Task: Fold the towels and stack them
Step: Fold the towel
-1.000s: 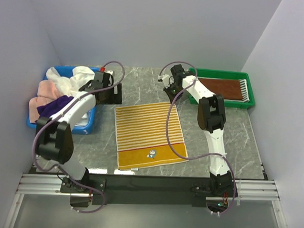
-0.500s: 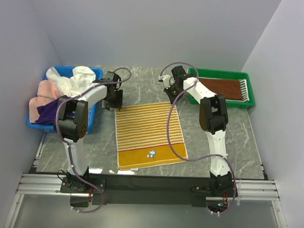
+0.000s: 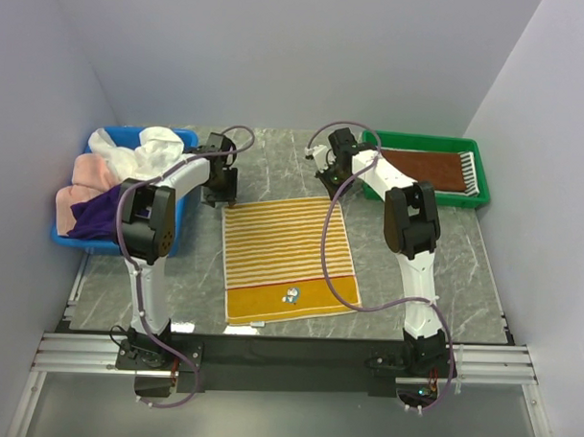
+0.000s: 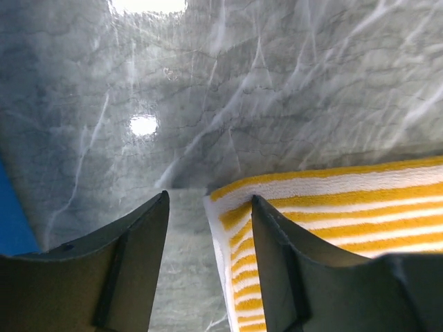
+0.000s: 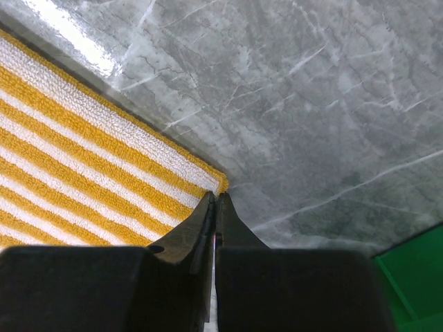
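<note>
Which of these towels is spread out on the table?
The yellow-and-white striped towel, open flat on the grey marble table. The white, pink and purple towels are heaped in the blue bin; the brown towel sits in the green tray.

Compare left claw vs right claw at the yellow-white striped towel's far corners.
Left claw is open, straddling the far-left corner; right claw is shut, its tip at the far-right corner, pinch unclear. Both hover at the flat yellow-white striped cloth towel's far edge.

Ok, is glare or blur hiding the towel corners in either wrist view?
Left wrist: reflections on the grey marble tabletop lie away from the yellow-white striped towel, corner sharp. Right wrist: a glare streak runs along the towel's edge, but its corner reads clearly.
</note>
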You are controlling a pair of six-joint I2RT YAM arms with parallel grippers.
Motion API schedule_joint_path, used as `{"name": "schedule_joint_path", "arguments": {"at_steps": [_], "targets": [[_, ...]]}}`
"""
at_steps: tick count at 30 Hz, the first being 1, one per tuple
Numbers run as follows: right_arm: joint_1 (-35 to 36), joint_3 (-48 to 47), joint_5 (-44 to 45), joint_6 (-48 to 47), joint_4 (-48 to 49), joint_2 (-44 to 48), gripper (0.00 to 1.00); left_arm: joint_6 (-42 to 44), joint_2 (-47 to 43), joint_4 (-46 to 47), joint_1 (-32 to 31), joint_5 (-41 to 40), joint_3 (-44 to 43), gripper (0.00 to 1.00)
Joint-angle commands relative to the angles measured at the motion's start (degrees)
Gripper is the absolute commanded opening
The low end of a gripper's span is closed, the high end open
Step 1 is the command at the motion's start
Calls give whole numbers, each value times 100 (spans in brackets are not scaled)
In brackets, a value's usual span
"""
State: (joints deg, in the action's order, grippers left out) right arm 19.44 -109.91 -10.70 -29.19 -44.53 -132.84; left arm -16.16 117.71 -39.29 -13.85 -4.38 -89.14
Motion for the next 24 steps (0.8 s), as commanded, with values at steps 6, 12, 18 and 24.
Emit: {"name": "schedule_joint_path", "arguments": {"at_steps": [6,12,18,24], "targets": [[-28,224,358,27,-152,197,0,78,120,79,101,157,-112,40],[-37,312,367,10,-108,284,0,-1,402,53,101,87,37,43],[-37,330,411,10,-91,320,0,-36,577,-70,101,-80,161,46],[-28,426,376,1,-56,416,0,-115,894,-202,101,51,160,30]]}}
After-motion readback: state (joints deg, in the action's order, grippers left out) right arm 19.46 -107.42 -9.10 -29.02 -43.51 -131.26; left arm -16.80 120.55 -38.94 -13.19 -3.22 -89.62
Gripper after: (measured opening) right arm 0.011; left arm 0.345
